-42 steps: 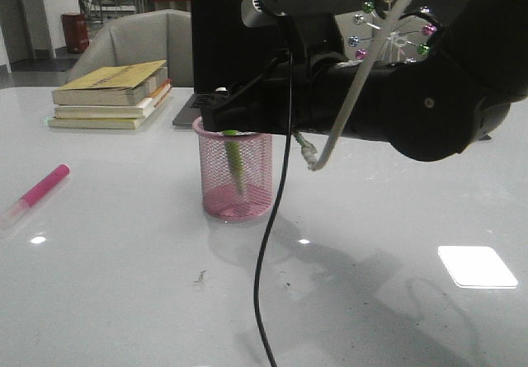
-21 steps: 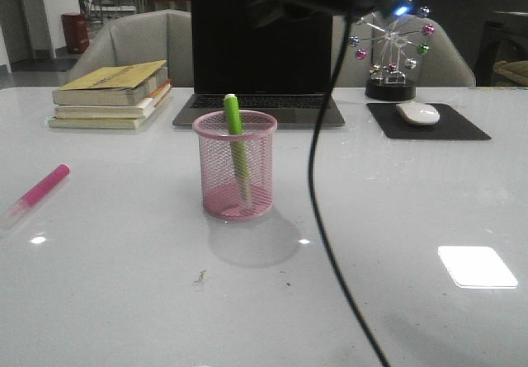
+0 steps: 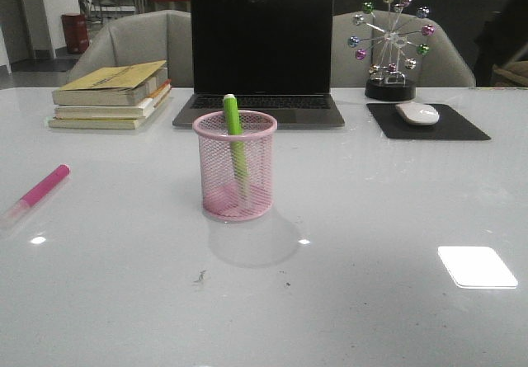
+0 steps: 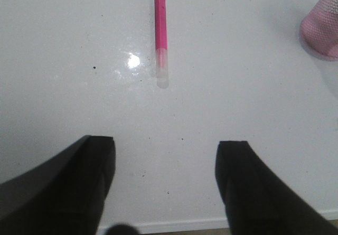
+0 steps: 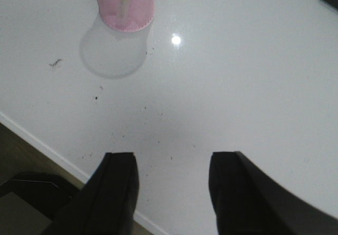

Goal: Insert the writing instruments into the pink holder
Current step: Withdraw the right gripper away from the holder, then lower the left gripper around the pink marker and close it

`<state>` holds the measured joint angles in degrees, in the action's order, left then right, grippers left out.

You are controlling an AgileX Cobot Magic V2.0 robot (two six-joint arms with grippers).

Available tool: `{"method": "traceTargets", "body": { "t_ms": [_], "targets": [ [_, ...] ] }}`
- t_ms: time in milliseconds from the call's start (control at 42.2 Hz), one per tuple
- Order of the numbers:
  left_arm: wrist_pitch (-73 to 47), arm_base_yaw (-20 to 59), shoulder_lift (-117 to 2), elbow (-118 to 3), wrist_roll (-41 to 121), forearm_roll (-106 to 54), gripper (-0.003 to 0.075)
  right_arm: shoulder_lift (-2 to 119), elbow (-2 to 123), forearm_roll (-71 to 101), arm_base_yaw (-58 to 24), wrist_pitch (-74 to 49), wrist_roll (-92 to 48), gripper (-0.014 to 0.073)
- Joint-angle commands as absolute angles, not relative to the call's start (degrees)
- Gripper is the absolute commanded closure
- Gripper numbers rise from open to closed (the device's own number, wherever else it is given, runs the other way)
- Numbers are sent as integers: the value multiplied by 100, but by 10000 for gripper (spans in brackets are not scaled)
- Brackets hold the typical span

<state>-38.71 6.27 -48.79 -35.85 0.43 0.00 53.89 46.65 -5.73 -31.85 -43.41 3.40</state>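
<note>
The pink holder [image 3: 235, 167] stands mid-table in the front view, with the green marker [image 3: 235, 140] upright inside it, its top above the rim. The magenta-pink marker [image 3: 39, 192] lies flat on the table at the far left. Only a blurred part of the right arm shows in the front view, at the upper right edge. In the left wrist view my left gripper [image 4: 166, 145] is open over bare table, the pink marker [image 4: 161, 34] well ahead of it and the holder [image 4: 322, 18] at the frame's edge. My right gripper [image 5: 171, 158] is open and empty near the table's front edge, the holder [image 5: 124, 5] far ahead.
A stack of books [image 3: 111, 95] sits at the back left, a laptop [image 3: 260, 58] behind the holder. A bead ornament [image 3: 392, 41] and a mouse [image 3: 417, 113] on a black pad [image 3: 429, 124] stand at the back right.
The right arm, over the holder a second ago, has withdrawn to the upper right edge of the front view. The green marker now stands free in the holder. The pink marker has not moved.
</note>
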Motion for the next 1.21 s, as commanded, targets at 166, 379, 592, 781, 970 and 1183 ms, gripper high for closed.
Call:
{"method": "traceTargets", "body": {
  "t_ms": [166,379,592,781,970,1183],
  "targets": [
    [-3751,660,-6258,-4519,0,-35,97,4439,4205,-624,-3163,-4025,324,159],
    [-3875,660,-7645,-5367,0,-76,97,4347,4196,-624,-3163,-4031,324,159],
    [-3885,660,-8943,-6268,0,-81,106,4347,4196,-624,-3163,-4031,324,159],
    [-3911,660,-9957,-7072,0,-81,158,4347,4196,-624,-3163,-4031,324,159],
    [-4028,660,-10718,-7864,0,-59,232,4347,4196,-624,-3163,-4031,324,159],
    [-4428,660,-11306,-8489,0,160,290,4347,4196,-624,-3163,-4031,324,159]
  ]
}}
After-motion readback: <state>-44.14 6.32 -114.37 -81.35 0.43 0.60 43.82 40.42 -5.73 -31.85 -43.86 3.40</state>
